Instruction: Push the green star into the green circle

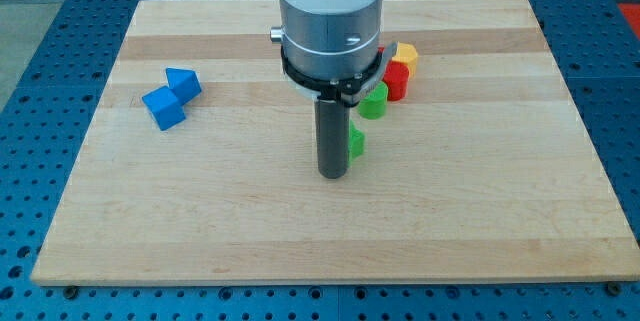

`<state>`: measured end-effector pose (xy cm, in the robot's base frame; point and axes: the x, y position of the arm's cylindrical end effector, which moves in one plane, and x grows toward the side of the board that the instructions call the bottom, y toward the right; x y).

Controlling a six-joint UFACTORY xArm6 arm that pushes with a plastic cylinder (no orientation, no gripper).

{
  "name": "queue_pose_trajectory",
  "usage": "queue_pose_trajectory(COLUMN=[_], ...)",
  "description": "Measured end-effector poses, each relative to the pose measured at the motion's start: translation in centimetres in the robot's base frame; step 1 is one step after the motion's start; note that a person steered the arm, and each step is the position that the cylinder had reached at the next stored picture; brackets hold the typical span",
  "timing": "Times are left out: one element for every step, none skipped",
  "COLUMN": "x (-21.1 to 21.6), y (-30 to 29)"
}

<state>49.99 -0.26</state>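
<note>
My rod comes down from the arm's grey wrist near the board's middle, and my tip point(332, 174) rests on the board. A green block point(356, 142), mostly hidden behind the rod, sits right against the rod's right side; its shape cannot be made out, and it may be the green star. A green round block point(373, 102), the green circle, stands just above and to the right of it, a short gap away, partly under the wrist.
A red block point(397, 80) and a yellow block point(405, 56) stand right of the green circle, touching. Two blue blocks point(163, 108) point(184, 83) sit together at the left. The wooden board point(320, 231) lies on a blue perforated table.
</note>
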Motion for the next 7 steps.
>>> queue_pose_trajectory(x=[-1.2, -2.0, -2.0, -0.4, 0.6, 0.1, -1.1], y=[0.0, 0.0, 0.0, 0.4, 1.4, 1.5, 1.5])
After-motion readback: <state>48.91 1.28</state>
